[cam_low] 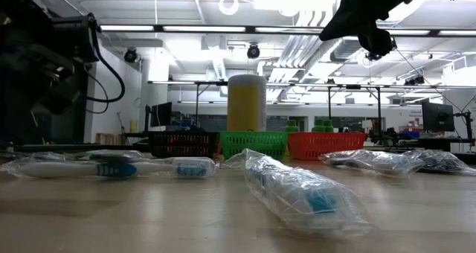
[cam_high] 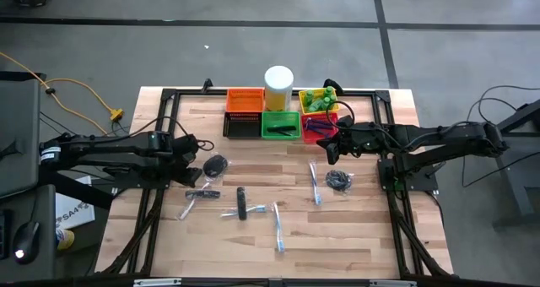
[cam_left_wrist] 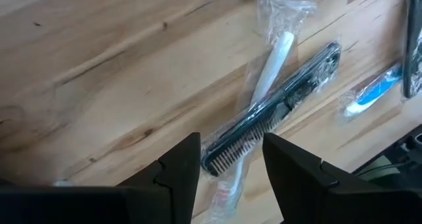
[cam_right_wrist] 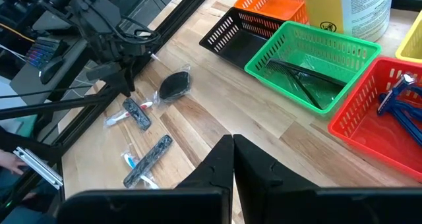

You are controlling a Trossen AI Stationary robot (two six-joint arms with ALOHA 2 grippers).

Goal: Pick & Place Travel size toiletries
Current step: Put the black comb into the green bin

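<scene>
My left gripper point(cam_left_wrist: 231, 143) is open and hovers over a black comb point(cam_left_wrist: 277, 102) in clear wrap that lies across a wrapped toothbrush point(cam_left_wrist: 271, 59); its fingers stand on either side of the comb's toothed end without touching it. In the high view this pair point(cam_high: 201, 194) lies at the table's left, near a smooth dark oval item point(cam_high: 215, 165). A second comb point(cam_high: 241, 203), more wrapped toothbrushes point(cam_high: 278, 230) point(cam_high: 315, 186) and a dark bundle point(cam_high: 339, 180) lie flat on the wood. My right gripper point(cam_high: 332, 149) hangs shut and empty above the table near the red basket point(cam_high: 319, 128).
Small baskets stand in a cluster at the far edge: orange point(cam_right_wrist: 270, 3), black point(cam_right_wrist: 231, 36), green point(cam_right_wrist: 310, 59) holding black combs, red point(cam_right_wrist: 382, 115) holding blue razors, yellow point(cam_high: 317, 100) with green lumps. A tall white cylinder point(cam_high: 278, 89) stands behind them. Bare wood lies toward the near edge.
</scene>
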